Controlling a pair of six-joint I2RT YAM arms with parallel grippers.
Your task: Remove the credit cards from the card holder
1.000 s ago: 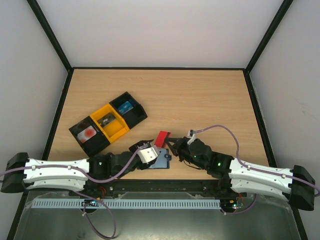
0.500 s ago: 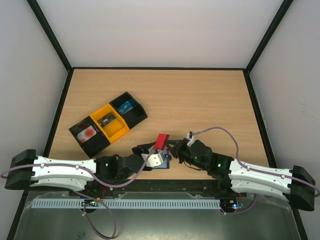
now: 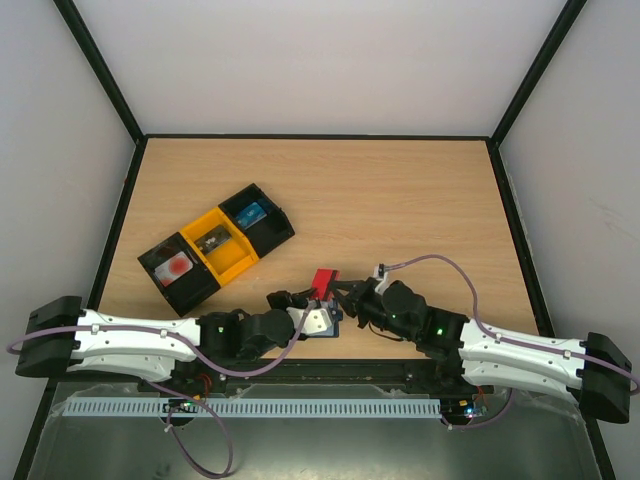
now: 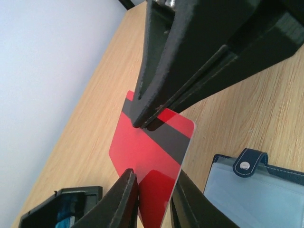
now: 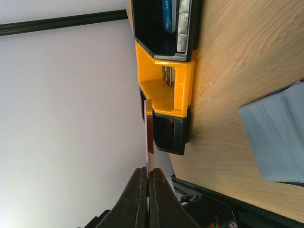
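My right gripper is pinched tight on a red card with a dark stripe, holding it by its upper part, clear of the table. My left gripper comes at the same card from below. Its fingers are parted only a little and the card's lower edge sits in the gap. I cannot tell whether they press on it yet.

The card holder lies open on the table just under and beside both grippers, grey-blue panels up and tab clasp showing.

I judge the task nearly done. Ahead of my left gripper, well apart, stand three trays in a row, each with one card: a blue card in the far black tray, a dark card in the yellow tray, and a white card with a red mark in the near black tray.

The count is four cards, three put away and one in my grip, plus one holder and three trays. The panels I can see look bare, but part of the holder is hidden.
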